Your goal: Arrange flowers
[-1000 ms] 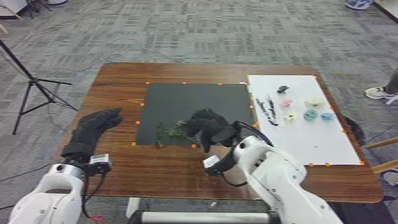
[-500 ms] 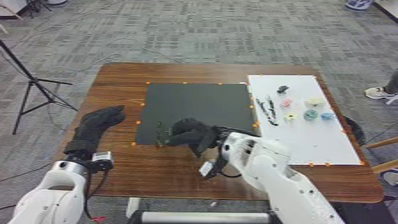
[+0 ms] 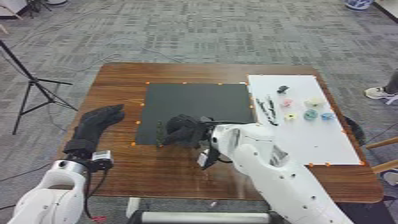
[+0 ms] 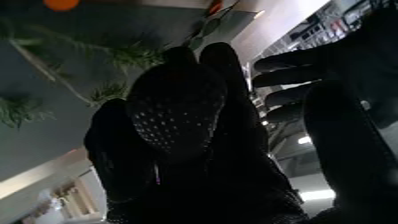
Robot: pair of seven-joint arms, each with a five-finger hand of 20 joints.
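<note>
My right hand [image 3: 185,131] is low over the front part of the black mat [image 3: 197,97], just right of an upright-lying green stem [image 3: 161,133]. It hides the mat beneath it. In the right wrist view, my right hand [image 4: 178,115] is close to green needle-leafed sprigs [image 4: 133,55] and a pale stem [image 4: 40,62] against the mat; whether it holds any of them I cannot tell. A leafy stem [image 4: 210,26] appears beyond the hand. My left hand [image 3: 99,118] is open at the table's left side, left of the mat; it also appears as the left hand [image 4: 360,62] farther off.
On the white board [image 3: 324,142] at the right lie a pink flower [image 3: 286,103], a cream flower [image 3: 314,102], a yellow flower [image 3: 290,116], blue flowers [image 3: 310,114], a small dark object [image 3: 282,89] and long dark items [image 3: 271,111]. Orange markers edge the mat.
My right hand has moved left along the mat's front, covering the green sprig seen there earlier, and its forearm has swung left. The left hand has shifted only slightly.
</note>
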